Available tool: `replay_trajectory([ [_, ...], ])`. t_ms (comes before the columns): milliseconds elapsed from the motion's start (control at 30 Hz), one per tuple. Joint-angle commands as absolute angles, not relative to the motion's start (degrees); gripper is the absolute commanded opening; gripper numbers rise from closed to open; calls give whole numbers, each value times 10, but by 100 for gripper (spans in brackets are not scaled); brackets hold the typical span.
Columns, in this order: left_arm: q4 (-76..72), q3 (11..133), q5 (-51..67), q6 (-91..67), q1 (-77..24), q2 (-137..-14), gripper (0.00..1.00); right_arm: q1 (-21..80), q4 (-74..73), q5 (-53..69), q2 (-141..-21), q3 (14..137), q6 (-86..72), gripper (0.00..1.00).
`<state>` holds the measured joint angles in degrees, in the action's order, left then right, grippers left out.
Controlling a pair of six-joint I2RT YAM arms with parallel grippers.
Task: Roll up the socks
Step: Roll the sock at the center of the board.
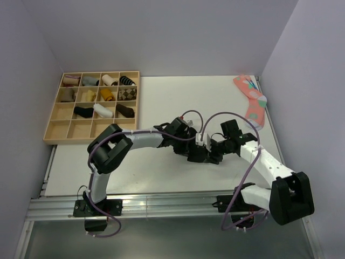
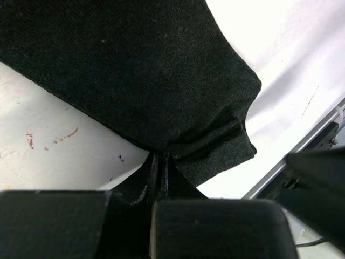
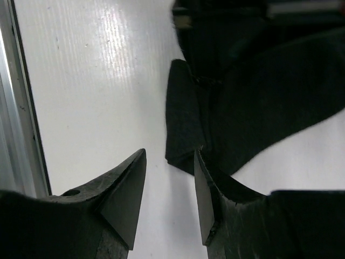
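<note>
One black sock [image 2: 135,70] sits clamped in the left pincer [image 2: 160,160], right pincer [image 3: 170,162] apart beside it, pink sock [image 1: 253,102] distant.

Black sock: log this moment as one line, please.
left pincer: shut on black sock edge | right pincer: open, beside sock corner, nothing between jaws

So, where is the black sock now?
The sock lies on the table between the grippers, its edge pinched by the left gripper; the right gripper stands open at its corner.
</note>
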<state>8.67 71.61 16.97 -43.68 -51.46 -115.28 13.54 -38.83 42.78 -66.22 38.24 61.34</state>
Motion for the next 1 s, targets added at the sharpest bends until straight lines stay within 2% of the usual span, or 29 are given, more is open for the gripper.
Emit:
replay_trajectory([
  [0,166,733,178,-417,-517,-1183,0,167,-324,396,-635,353,604,48],
  [333,167,746,192,-417,-514,-1201,0,218,-289,349,-661,335,611,48],
  [533,160,737,201,-417,-509,-1200,0,237,-276,324,-693,340,604,43],
  [967,138,715,209,-421,-498,-1184,0,268,-294,260,-738,365,569,40],
])
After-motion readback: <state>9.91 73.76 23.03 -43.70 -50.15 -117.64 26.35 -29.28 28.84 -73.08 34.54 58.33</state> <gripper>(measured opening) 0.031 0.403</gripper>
